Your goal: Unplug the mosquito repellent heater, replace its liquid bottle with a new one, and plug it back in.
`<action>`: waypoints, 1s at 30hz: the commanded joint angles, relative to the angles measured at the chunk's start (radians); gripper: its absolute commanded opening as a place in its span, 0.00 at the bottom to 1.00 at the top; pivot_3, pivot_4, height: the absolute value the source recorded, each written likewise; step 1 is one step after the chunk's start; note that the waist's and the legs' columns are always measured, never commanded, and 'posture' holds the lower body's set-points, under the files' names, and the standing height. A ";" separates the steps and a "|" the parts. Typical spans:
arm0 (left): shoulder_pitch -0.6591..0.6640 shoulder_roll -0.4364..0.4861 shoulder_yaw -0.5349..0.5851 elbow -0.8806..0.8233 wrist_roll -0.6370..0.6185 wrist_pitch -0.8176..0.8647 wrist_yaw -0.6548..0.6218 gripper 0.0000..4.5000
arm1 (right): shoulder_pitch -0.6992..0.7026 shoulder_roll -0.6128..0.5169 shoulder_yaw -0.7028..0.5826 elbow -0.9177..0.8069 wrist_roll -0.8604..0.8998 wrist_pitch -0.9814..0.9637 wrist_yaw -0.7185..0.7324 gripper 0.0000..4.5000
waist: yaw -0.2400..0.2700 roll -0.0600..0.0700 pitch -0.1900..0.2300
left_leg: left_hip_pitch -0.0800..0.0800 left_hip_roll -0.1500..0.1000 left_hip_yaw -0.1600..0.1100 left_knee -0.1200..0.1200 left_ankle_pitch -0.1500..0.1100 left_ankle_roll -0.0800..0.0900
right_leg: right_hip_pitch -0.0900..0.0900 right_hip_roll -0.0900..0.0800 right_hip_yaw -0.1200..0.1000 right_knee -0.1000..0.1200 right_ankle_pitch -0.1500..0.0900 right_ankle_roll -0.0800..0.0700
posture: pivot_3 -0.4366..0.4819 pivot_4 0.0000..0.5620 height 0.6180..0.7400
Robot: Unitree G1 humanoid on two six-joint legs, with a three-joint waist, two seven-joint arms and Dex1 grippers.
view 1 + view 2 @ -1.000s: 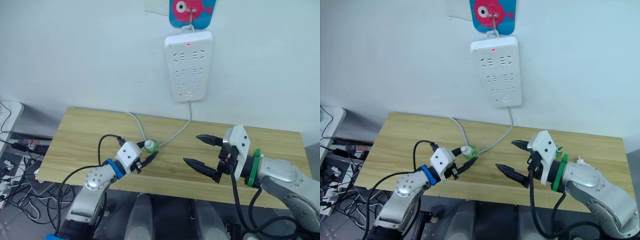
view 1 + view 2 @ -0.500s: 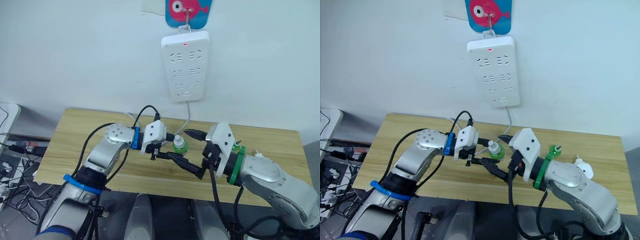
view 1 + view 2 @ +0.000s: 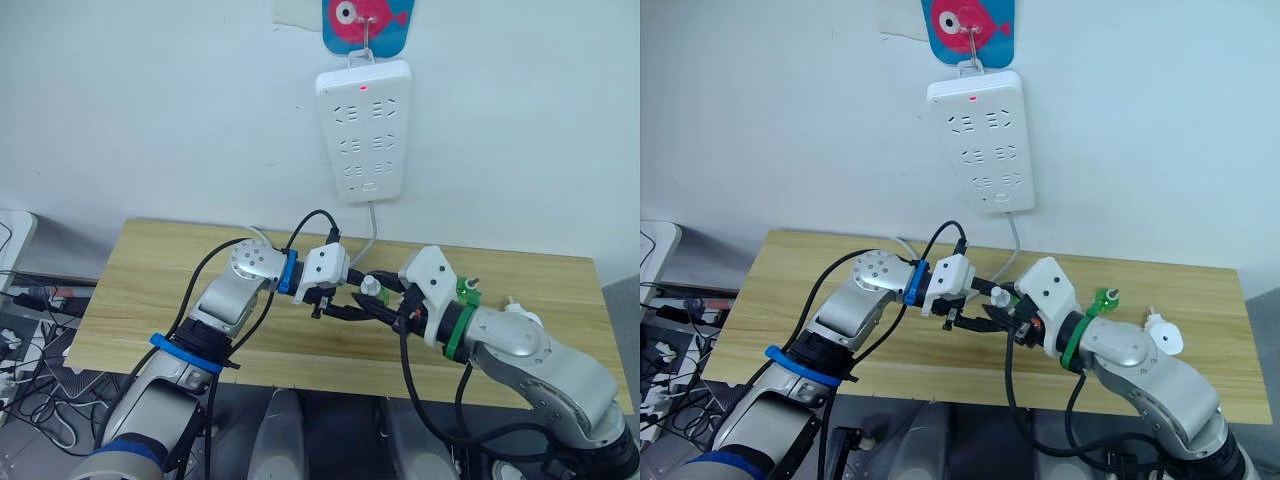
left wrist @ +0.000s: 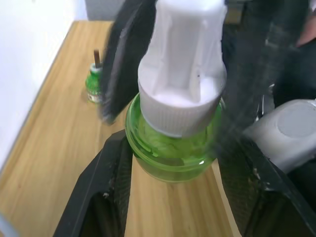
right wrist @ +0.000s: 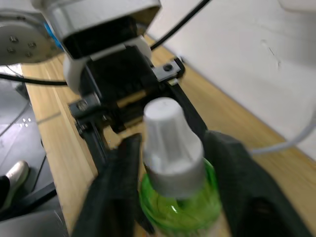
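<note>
Carried in from the table's left part, the new bottle (image 4: 173, 143) now sits over the table's (image 3: 150, 290) middle below the strip (image 3: 363, 130), clamped at its green base by my left gripper (image 3: 352, 305), while my right gripper (image 3: 385, 305) straddles its white cap (image 5: 168, 143), not yet pinching as far as I can tell, so I'd close squarely on the cap and twist while my left holds firm, the heater (image 3: 1166, 337) lying far right.

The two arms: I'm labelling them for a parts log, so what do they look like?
Both are silver-grey with white wrist housings, black two-finger grippers and looping black cables. The left arm wears blue bands; the right arm wears a green one.
</note>
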 commanded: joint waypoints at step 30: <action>-0.057 -0.069 -0.008 0.217 -0.113 -0.392 -0.279 0.48 | -0.302 -0.158 0.023 0.445 -0.040 -0.479 0.950 0.42 | -0.005 0.000 0.000 | -0.001 -0.001 -0.001 0.009 -0.001 0.002 | 0.001 0.000 -0.001 0.005 0.000 0.000 | 0.52 0.56 1.00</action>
